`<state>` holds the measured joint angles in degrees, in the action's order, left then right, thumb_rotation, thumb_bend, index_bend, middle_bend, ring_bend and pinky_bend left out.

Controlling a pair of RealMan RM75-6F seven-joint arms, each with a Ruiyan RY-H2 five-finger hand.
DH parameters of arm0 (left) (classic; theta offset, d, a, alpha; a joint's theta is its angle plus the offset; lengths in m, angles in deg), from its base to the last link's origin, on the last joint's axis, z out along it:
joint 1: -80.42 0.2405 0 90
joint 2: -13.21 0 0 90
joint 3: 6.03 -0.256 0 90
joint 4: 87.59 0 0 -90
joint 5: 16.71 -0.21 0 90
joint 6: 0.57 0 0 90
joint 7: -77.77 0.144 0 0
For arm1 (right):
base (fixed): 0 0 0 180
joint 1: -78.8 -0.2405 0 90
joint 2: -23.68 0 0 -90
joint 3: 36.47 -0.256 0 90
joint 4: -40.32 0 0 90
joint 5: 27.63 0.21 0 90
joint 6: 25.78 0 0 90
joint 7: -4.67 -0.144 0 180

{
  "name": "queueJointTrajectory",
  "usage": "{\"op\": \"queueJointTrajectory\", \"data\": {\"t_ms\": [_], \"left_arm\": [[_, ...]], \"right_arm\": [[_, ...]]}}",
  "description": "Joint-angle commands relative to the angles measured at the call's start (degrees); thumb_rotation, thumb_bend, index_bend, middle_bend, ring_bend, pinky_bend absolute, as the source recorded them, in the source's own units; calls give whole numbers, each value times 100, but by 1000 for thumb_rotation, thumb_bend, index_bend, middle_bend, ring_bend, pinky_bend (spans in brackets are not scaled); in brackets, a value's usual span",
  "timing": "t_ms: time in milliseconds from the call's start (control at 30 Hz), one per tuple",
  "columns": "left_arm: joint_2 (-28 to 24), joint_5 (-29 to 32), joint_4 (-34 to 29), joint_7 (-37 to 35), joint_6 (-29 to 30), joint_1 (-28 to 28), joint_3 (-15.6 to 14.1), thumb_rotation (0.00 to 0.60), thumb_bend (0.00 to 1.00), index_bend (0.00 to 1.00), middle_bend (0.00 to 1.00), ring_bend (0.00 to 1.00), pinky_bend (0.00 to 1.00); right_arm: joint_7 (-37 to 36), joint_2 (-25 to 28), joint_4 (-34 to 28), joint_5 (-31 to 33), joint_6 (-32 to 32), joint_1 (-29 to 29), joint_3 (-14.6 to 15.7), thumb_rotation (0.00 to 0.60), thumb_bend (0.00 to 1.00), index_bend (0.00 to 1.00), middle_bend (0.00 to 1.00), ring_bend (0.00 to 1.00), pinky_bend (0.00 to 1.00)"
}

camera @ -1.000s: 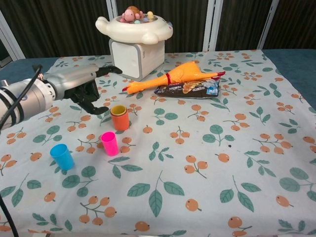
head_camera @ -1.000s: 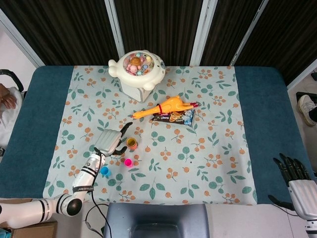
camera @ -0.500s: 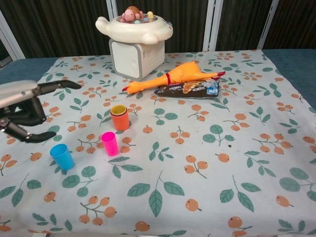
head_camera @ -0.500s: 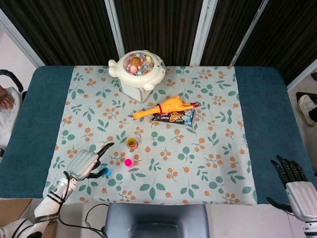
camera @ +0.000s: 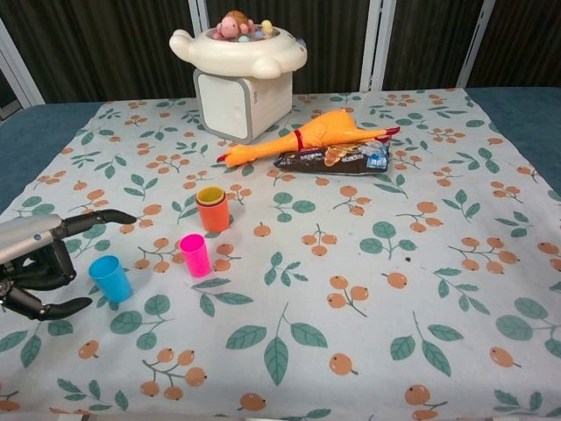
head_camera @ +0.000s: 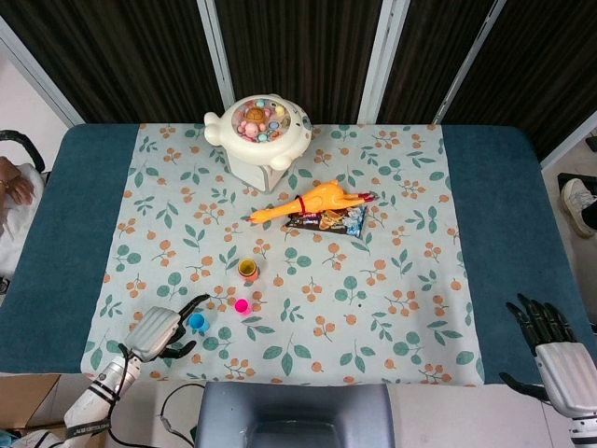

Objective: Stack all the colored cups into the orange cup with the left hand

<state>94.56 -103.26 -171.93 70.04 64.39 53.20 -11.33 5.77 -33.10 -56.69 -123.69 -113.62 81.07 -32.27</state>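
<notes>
At the far left of the head view, a person's hand (head_camera: 13,187) is cut off by the frame edge. The left robot hand (camera: 39,263) sits low at the near left corner of the tabletop (head_camera: 84,233). Its fingers are spread apart and hold nothing; in the chest view the wrist is cut off by the edge, and I cannot see if the lower fingers touch the cloth. The blue cup (camera: 110,279) stands upright just beside this robot hand, apart from it. To its right is the pink cup (camera: 195,255), also upright. Behind it stands the orange cup (camera: 212,209) with a yellow cup (camera: 209,194) already nested inside; only the yellow rim shows.

Further back is a white toy machine (camera: 242,74) with small colored pieces on top, too small to name. Right of it lie a rubber chicken (camera: 307,137) and a dark snack packet (camera: 333,158), touching each other; the print on the packet is not readable.

The right robot hand (head_camera: 550,350) shows only in the head view, at the near right corner, its fingers over the tabletop, apart and empty, the arm cut off.

A floral cloth (camera: 368,263) covers the middle of the blue tabletop. Behind are dark curtains (head_camera: 298,47) with pale vertical frames. A shoe (head_camera: 580,205) is on the floor at right.
</notes>
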Motion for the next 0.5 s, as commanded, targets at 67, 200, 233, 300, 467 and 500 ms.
{"op": "queueJointTrajectory", "data": {"t_ms": [67, 200, 233, 300, 467, 500], "left_arm": [[134, 78, 139, -136, -104, 29, 70, 600, 327, 188, 1000, 1000, 1000], [226, 74, 258, -150, -107, 43, 123, 600, 323, 251, 1000, 1000, 1000], [253, 87, 297, -135, -112, 44, 147, 600, 322, 265, 1000, 1000, 1000], [287, 120, 346, -137, -127, 47, 185, 600, 321, 288, 1000, 1000, 1000], [361, 194, 477, -163, -172, 55, 270, 600, 328, 367, 1000, 1000, 1000], [367, 191, 488, -169, -176, 57, 274, 600, 329, 381, 1000, 1000, 1000]], "right_arm": [[-13, 4, 7, 8, -14, 7, -3, 600, 213, 0, 0, 0, 0], [-18, 7, 9, -3, -25, 13, 2, 600, 213, 0, 0, 0, 0], [-16, 8, 8, -5, -30, 16, 3, 600, 213, 0, 0, 0, 0], [-14, 9, 6, -4, -34, 17, 1, 600, 213, 0, 0, 0, 0], [-17, 3, 14, 8, -40, 17, -9, 600, 212, 0, 0, 0, 0], [-14, 1, 16, 11, -42, 19, -10, 600, 213, 0, 0, 0, 0]]}}
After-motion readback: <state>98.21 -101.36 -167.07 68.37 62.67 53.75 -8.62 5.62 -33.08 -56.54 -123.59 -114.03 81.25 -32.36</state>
